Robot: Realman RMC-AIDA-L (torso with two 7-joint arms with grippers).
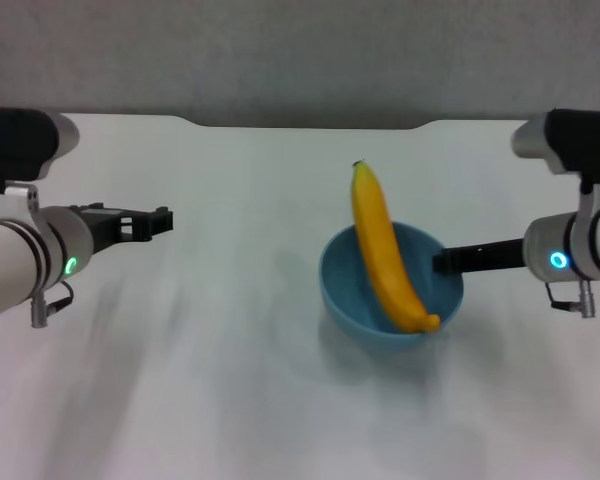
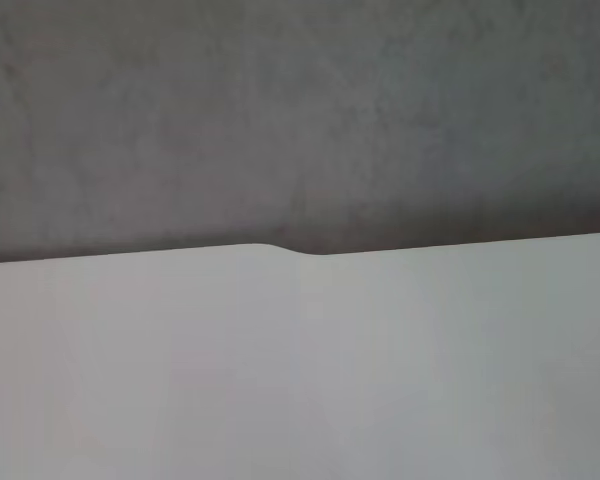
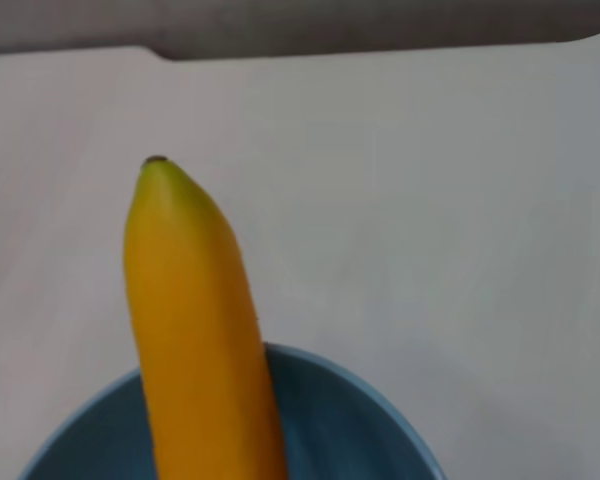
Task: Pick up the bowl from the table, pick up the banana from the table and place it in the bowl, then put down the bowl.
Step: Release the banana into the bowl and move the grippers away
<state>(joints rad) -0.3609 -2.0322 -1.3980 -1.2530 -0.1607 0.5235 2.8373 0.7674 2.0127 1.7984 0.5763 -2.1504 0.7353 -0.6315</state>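
The light-blue bowl (image 1: 352, 300) is right of the table's (image 1: 210, 330) middle. The yellow-orange banana (image 1: 382, 250) lies in it, with its stem tip sticking out over the far rim. My right gripper (image 1: 440, 262) reaches in from the right and is shut on the bowl's right rim. I cannot tell whether the bowl rests on the table or hangs just above it. In the right wrist view the banana (image 3: 195, 320) rises out of the bowl (image 3: 360, 420). My left gripper (image 1: 163, 222) is open and empty, well to the left of the bowl.
The shallow notch (image 1: 310, 124) marks the table's far edge, with a grey wall behind it. The left wrist view shows only bare tabletop (image 2: 300, 370) and the wall.
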